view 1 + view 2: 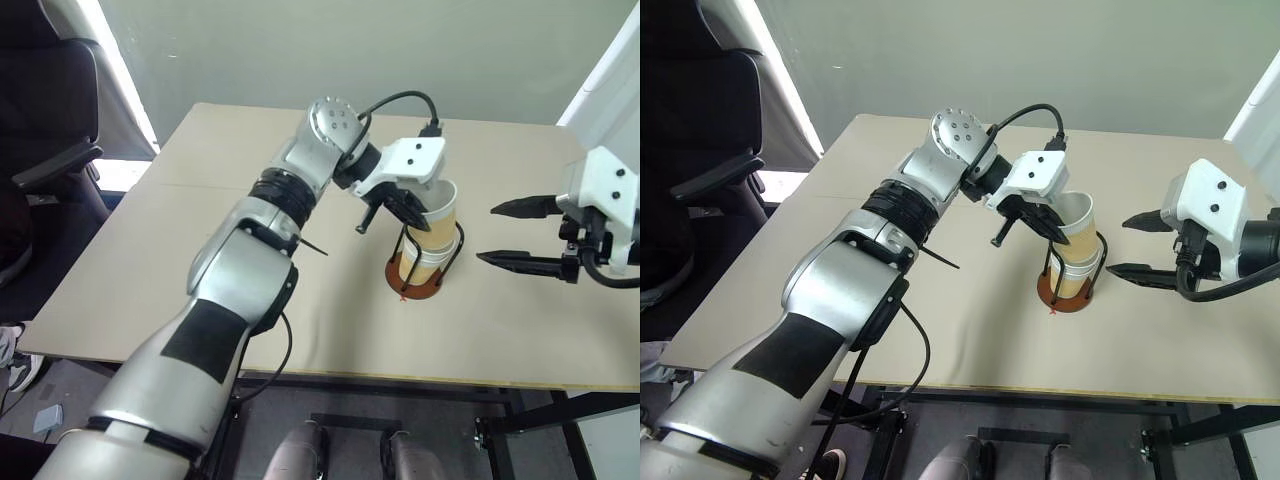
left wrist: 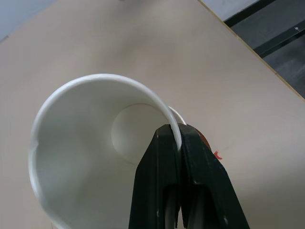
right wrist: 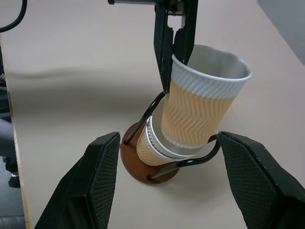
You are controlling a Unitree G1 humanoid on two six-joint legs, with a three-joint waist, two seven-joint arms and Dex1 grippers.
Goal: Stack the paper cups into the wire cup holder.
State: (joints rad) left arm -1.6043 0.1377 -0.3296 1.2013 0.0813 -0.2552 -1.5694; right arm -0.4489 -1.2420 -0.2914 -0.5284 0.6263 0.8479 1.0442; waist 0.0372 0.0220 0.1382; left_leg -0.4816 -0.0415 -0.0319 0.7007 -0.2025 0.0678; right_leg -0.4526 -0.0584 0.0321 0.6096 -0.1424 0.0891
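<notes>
Left gripper [image 3: 172, 52] is pinching the rim of the top paper cup [image 3: 202, 100], fingers pressed together on the wall, one inside and one outside. Cup is sitting tilted, its lower end partly inside the cups [image 3: 155, 148] already nested in the wire cup holder [image 3: 143, 164], which is standing on the table [image 1: 200, 230]. Right gripper [image 1: 520, 235] is hanging just beside the holder, fingers spread, holding nothing.

Step in hand, as I judge it: seating the last cup. Next move likely calls for straightening the cup upright, pushing it down until it is nesting fully, then letting go of the rim.
</notes>
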